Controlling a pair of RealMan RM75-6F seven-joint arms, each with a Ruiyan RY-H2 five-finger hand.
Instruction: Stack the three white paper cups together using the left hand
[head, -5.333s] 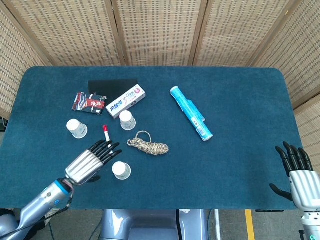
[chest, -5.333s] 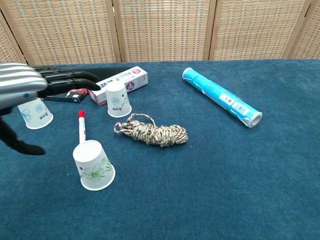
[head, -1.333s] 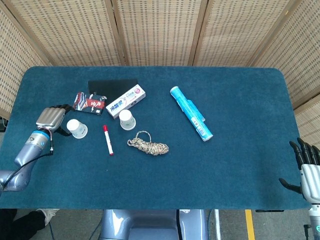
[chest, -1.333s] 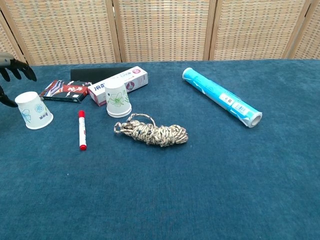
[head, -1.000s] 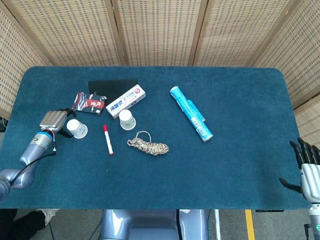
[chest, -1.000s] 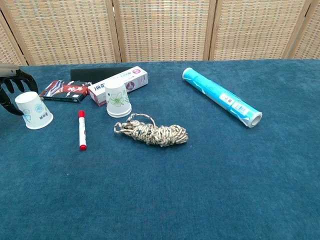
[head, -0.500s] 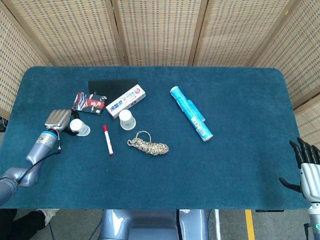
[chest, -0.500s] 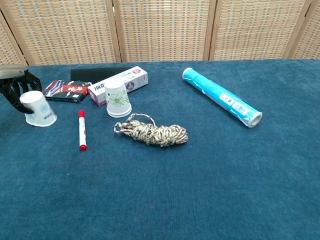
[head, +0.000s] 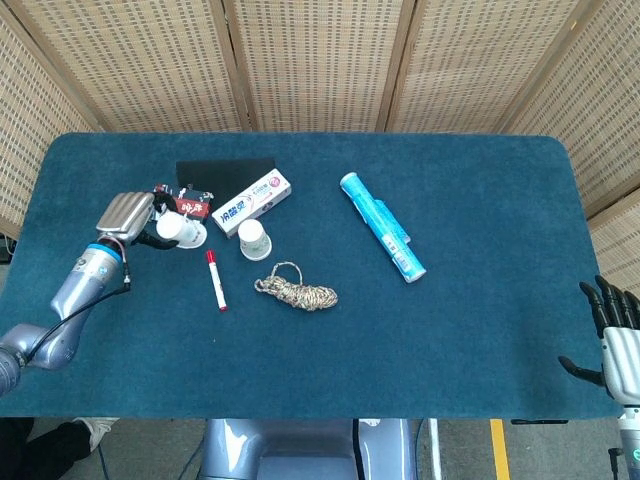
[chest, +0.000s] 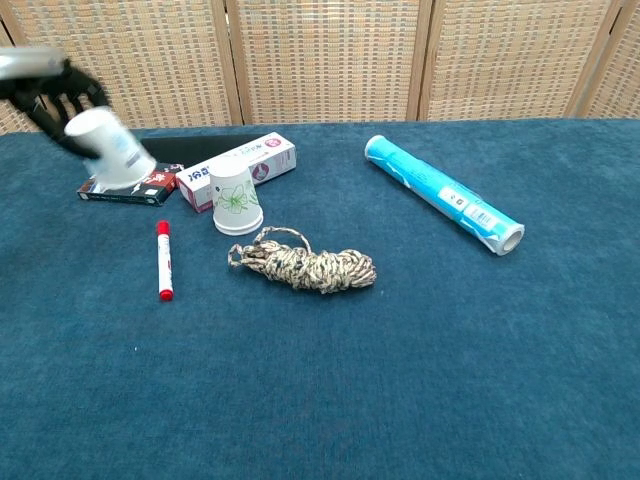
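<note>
My left hand (head: 128, 215) grips a white paper cup (head: 181, 230) and holds it tilted above the table; in the chest view the hand (chest: 48, 84) and cup (chest: 110, 148) are blurred by motion. Whether another cup is nested in the held one I cannot tell. A second white cup with a green print (head: 254, 240) stands upside down a short way to the right, in front of the toothpaste box (chest: 245, 165); it also shows in the chest view (chest: 233, 198). My right hand (head: 612, 335) hangs off the table's near right corner, fingers apart and empty.
A red marker (head: 215, 280) lies below the held cup. A coil of rope (head: 296, 290) sits near the standing cup. A red packet (chest: 135, 185) and a black flat object (head: 225, 170) lie behind. A blue tube (head: 382, 227) lies at centre right.
My left hand closed around the cup at the left, lifted it off the table and carried it up and to the right, towards the standing cup. The right hand shifted a little to the right.
</note>
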